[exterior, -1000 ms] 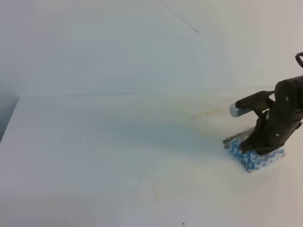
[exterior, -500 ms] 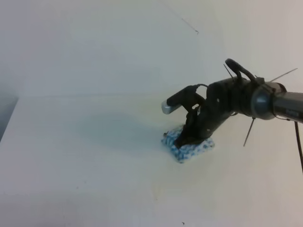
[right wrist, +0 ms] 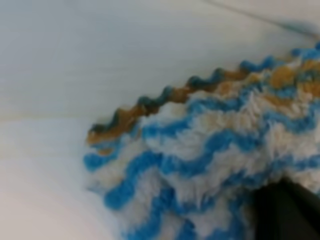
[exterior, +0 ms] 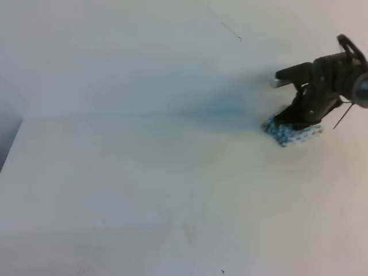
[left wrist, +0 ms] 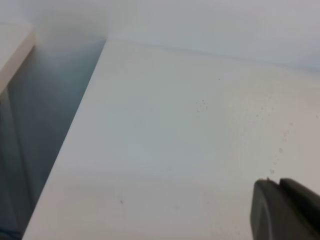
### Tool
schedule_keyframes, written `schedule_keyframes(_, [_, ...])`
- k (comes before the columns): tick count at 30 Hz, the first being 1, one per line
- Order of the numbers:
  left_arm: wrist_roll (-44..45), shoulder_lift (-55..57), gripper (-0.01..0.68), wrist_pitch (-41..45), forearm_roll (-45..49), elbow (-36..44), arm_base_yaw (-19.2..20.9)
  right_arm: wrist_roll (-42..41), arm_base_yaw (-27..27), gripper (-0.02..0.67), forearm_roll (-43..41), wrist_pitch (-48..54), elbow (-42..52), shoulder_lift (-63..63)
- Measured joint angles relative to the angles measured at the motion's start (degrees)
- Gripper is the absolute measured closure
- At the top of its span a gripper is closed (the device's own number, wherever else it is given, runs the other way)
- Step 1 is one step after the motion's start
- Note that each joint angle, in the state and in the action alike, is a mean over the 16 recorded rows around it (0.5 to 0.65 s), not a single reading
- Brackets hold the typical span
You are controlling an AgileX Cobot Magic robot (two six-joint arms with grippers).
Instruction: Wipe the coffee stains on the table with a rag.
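Note:
The rag (exterior: 294,135), blue and white zigzag with brownish smudges, lies pressed on the white table (exterior: 144,190) at the far right, close to the back wall. My right gripper (exterior: 289,121) is shut on it from above. In the right wrist view the rag (right wrist: 200,160) fills the right and lower part, with a brown-stained edge and a dark fingertip (right wrist: 285,212) at the lower right. No coffee stains show distinctly in any view. Only a dark part of my left gripper (left wrist: 287,212) shows at the lower right of the left wrist view, above bare table (left wrist: 175,140); its jaws are hidden.
The pale wall (exterior: 144,57) rises directly behind the table. The table's left edge (left wrist: 75,130) drops into a dark gap (left wrist: 35,140). A few tiny dark specks (exterior: 222,271) dot the tabletop near the front.
The right gripper dragged the rag left to the middle of the table, then swept it back to the right and farther toward the wall. The faint brownish mark seen earlier no longer shows.

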Motion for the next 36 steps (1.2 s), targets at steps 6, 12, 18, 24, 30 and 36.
schedule_keyframes(6, [0.0,0.0,0.672,0.0,0.0,0.0,0.0,-2.2,-0.7,0.650,5.0,-1.6,-0.9,0.4])
schedule_keyframes(12, [0.0,0.0,0.672,0.0,0.0,0.0,0.0,-7.6,5.0,0.650,11.2,-2.8,-0.8,0.5])
schedule_keyframes(18, [0.0,0.0,0.672,0.0,0.0,0.0,0.0,-11.7,11.7,0.650,16.1,2.1,0.0,0.0])
schedule_keyframes(24, [0.0,0.0,0.672,0.0,0.0,0.0,0.0,-13.4,14.8,0.650,18.7,9.5,5.6,-3.3])
schedule_keyframes(30, [0.0,0.0,0.673,0.0,0.0,0.0,0.0,-13.3,15.2,0.650,17.4,8.9,16.7,-9.7])
schedule_keyframes(36, [0.0,0.0,0.672,0.0,0.0,0.0,0.0,-10.6,12.9,0.650,10.1,-1.5,26.5,-15.1])
